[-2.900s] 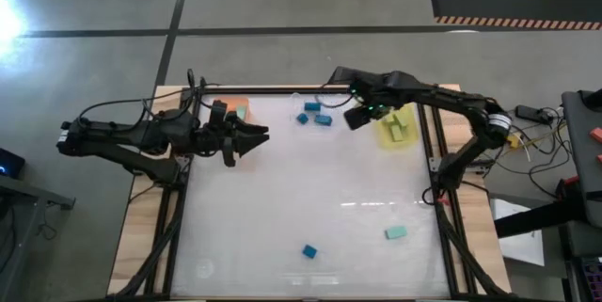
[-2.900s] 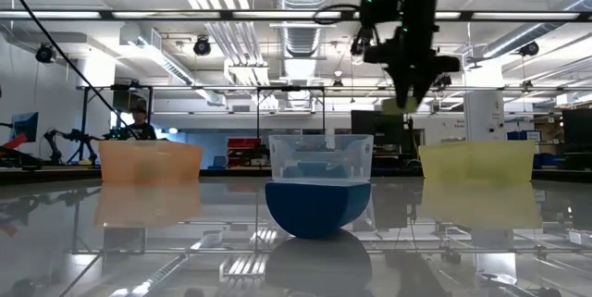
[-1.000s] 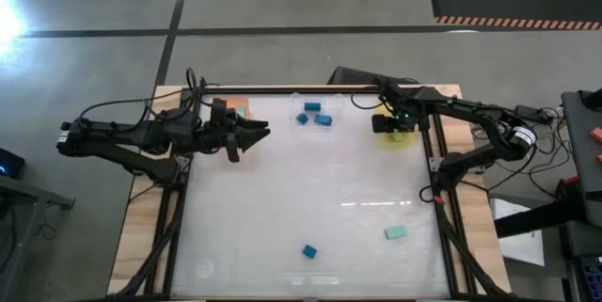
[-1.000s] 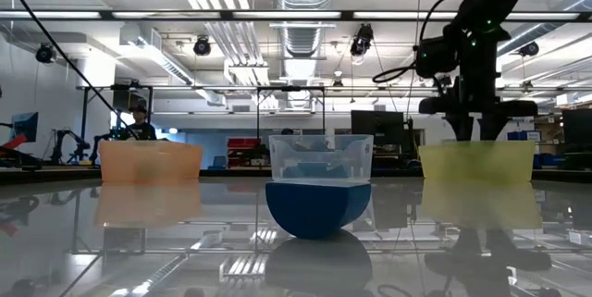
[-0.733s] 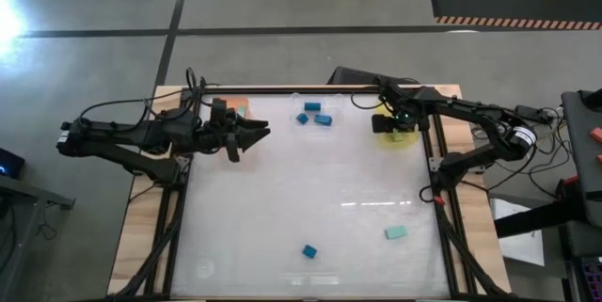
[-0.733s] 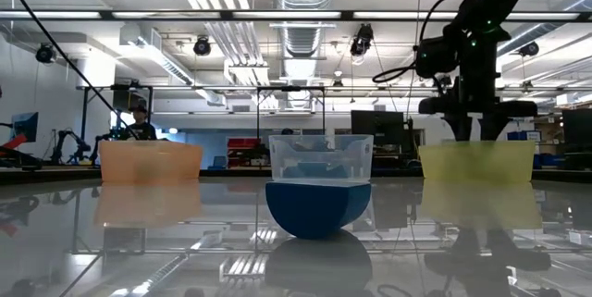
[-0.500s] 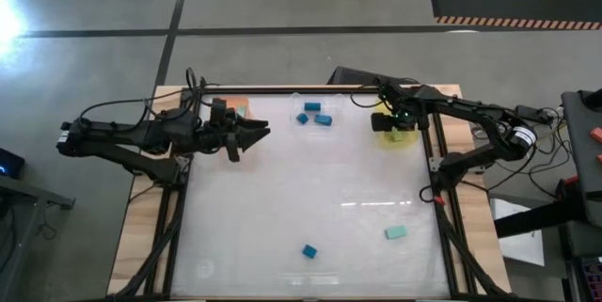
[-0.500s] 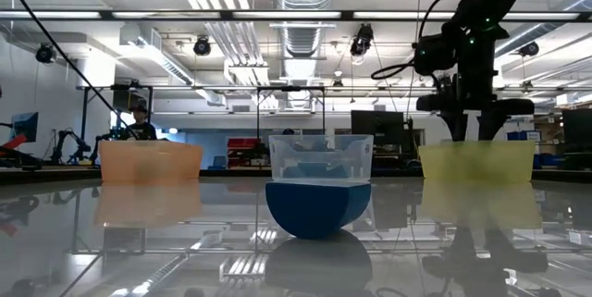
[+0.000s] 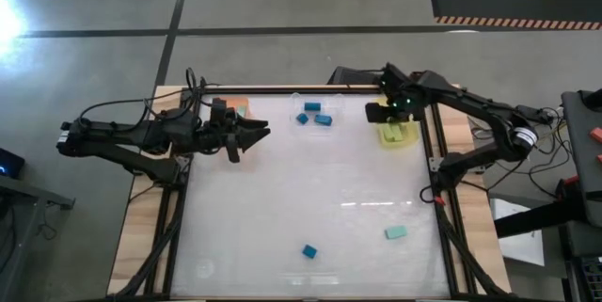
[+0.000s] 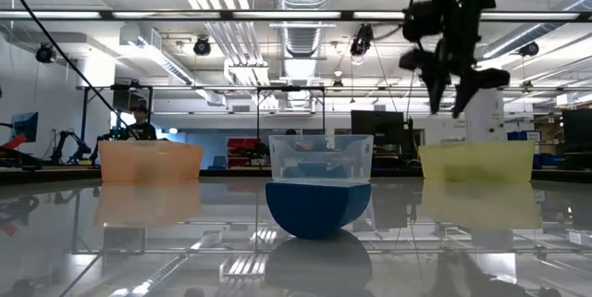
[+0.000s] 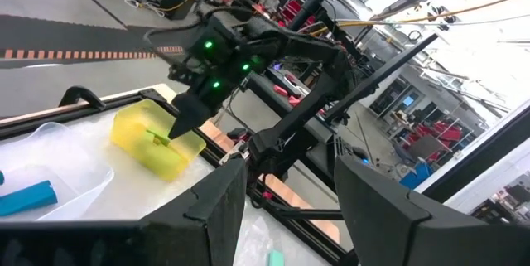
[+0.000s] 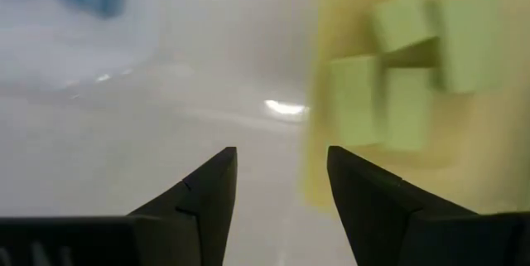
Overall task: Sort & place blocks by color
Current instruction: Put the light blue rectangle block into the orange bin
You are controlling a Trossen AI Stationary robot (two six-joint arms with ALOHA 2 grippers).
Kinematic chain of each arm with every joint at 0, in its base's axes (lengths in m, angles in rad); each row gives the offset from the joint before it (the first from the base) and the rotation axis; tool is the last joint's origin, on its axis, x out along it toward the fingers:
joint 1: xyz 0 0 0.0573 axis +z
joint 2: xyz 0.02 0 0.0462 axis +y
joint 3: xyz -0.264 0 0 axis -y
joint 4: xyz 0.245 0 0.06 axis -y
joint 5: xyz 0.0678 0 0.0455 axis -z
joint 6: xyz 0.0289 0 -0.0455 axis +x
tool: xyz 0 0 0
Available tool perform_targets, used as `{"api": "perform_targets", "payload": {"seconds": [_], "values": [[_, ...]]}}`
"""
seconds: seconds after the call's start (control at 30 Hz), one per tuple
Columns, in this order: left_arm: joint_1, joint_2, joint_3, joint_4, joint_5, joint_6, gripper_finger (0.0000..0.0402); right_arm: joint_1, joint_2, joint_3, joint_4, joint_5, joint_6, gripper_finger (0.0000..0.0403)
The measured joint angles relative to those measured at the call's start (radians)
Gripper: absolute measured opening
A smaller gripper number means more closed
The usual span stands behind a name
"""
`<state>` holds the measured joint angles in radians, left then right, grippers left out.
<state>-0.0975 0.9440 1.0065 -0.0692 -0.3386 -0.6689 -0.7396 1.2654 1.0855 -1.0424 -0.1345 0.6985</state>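
Note:
My right gripper (image 9: 384, 114) (image 10: 446, 107) hangs open and empty above the yellow tray (image 9: 386, 138) at the far right, pointing steeply down. Several yellow-green blocks (image 12: 389, 92) lie inside that tray. My left gripper (image 9: 256, 134) is held level at the far left, open, with nothing between its fingers. Blue blocks (image 9: 316, 118) lie in the clear tray (image 10: 319, 156). A blue block (image 9: 308, 251) and a pale teal block (image 9: 396, 232) lie flat on the near part of the table.
The orange tray (image 10: 148, 161) stands at the far left, partly under my left arm. The three trays line the table's far edge. The white middle of the table (image 9: 310, 180) is bare. A person shows in the room behind (image 10: 139, 123).
My right gripper has risen out of the yellow tray and now hangs clear above its rim, shifted a little toward the table's far edge and tipped slightly. The yellow-green blocks stay in the tray.

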Motion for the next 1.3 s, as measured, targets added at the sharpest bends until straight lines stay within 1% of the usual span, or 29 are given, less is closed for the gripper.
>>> {"api": "perform_targets", "payload": {"seconds": [0.07,0.13,0.3,0.57,0.73,0.83,0.97,1.07,1.17,1.3], "values": [[0.0,0.0,0.0,0.0,0.0,0.002,0.0169,0.037,-0.006,0.034,0.0,-0.048,0.019,0.0177],[0.0,0.0,0.0,0.0,0.0,0.005,0.0169,0.087,-0.011,0.066,0.0,-0.074,0.049,0.0175],[0.0,0.0,0.0,-0.001,0.0,0.03,0.0169,0.252,-0.014,0.119,0.002,-0.077,0.121,0.0173],[0.001,0.0,0.0,0.0,0.0,0.078,0.0169,0.572,-0.014,0.119,0.002,-0.086,0.116,0.0171],[0.006,0.0,0.0,0.0,0.0,0.082,0.0169,0.753,-0.014,0.108,0.002,-0.136,0.117,0.0171],[0.006,0.0,0.0,0.0,0.0,0.083,0.0169,0.862,-0.014,0.096,0.003,-0.135,0.033,0.0171],[0.006,0.0,0.0,0.0,0.0,0.083,0.0169,1.034,-0.014,0.064,0.003,-0.135,-0.19,0.0171],[0.006,0.0,0.0,0.0,0.0,0.083,0.0169,1.148,-0.015,0.027,0.006,-0.128,-0.314,0.0171],[0.006,0.0,0.0,0.0,0.0,0.083,0.0169,1.239,-0.014,-0.022,0.008,-0.126,-0.341,0.0171],[0.006,0.0,0.0,-0.001,0.0,0.083,0.0169,1.324,0.005,-0.086,0.022,-0.123,-0.297,0.0171]]}}
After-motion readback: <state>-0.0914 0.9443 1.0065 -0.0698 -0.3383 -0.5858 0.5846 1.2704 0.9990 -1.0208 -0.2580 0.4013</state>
